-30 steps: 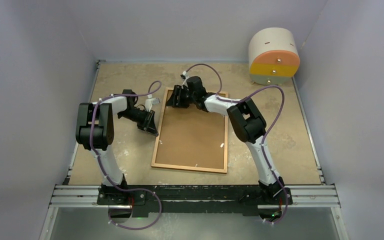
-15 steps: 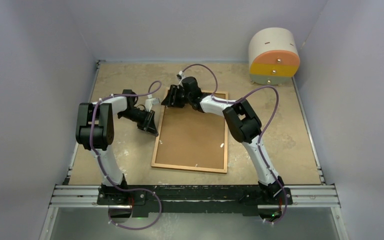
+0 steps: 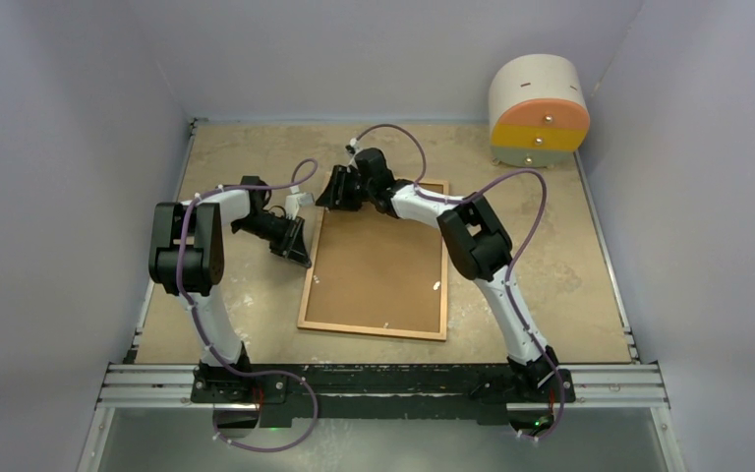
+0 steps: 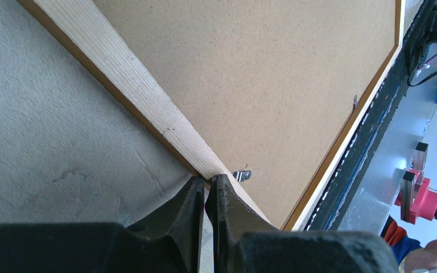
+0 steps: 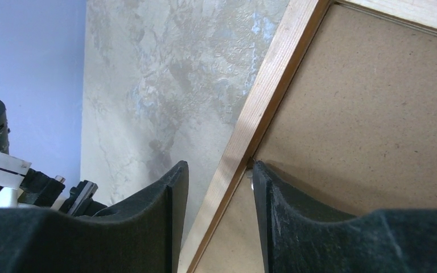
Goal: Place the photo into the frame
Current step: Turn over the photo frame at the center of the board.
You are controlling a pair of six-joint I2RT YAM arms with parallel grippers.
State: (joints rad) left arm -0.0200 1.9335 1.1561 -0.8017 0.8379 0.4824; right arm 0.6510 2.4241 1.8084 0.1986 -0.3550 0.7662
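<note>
Big wooden frame (image 3: 377,258) lying flat near the middle of the bench (image 3: 246,157), back side up. Thin orange-brown wood all around a plain brown board (image 4: 273,79). Long sides pointing away from the near edge. Small shiny clips (image 4: 242,175) at the board's edges.

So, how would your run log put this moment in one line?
frame: flat, back up | left gripper: shut, at left rail | right gripper: open, straddling far-left rail
</note>
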